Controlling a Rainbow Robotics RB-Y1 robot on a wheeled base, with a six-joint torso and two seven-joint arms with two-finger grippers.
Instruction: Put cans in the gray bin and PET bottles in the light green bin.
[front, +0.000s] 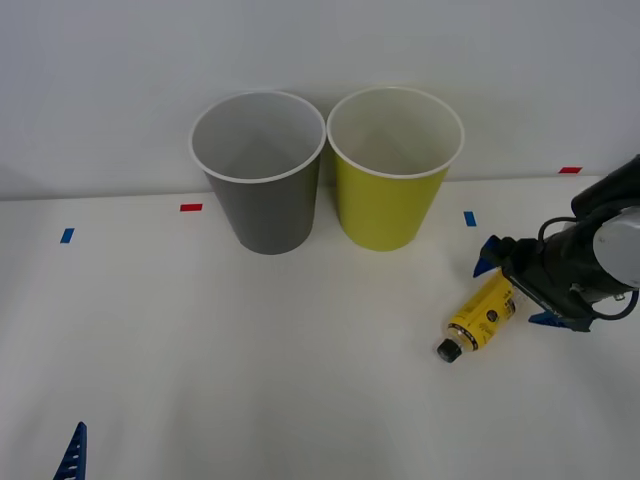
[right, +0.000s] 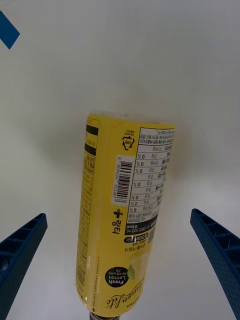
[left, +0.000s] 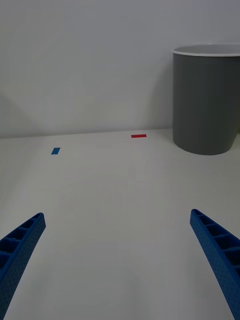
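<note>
Right pincer (front: 517, 286) spread around lying PET bottle (front: 481, 315), unclamped.

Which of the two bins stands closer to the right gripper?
The light green bin; it stands on the right gripper's side, with the gray bin beyond it.

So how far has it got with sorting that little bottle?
Nothing is sorted yet: both the gray bin and the light green bin look empty inside. In hand: the right gripper is at the yellow bottle, which lies on its side on the table, with its fingers open on either side. Left to do: grip, lift and drop it in the green bin. The left gripper waits open near the table's front edge.
</note>
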